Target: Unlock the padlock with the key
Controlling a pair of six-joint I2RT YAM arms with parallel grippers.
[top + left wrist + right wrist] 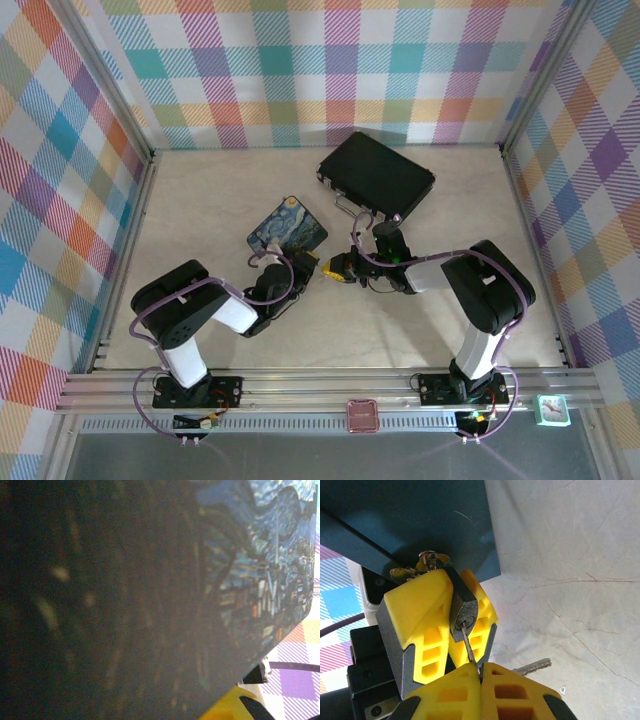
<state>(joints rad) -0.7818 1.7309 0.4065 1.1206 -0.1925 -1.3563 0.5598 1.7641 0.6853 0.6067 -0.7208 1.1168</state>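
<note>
Apparently key [469, 646] in padlock [464, 609], both half-hidden

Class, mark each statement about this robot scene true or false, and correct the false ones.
1. The key has its blade in the keyhole of the padlock. True.
2. The padlock lies loose on the table. False: the left hand clamps it between its yellow fingers.
3. The right hand pinches the key. True.
4. The black briefcase stands open. False: it lies flat and shut.
</note>
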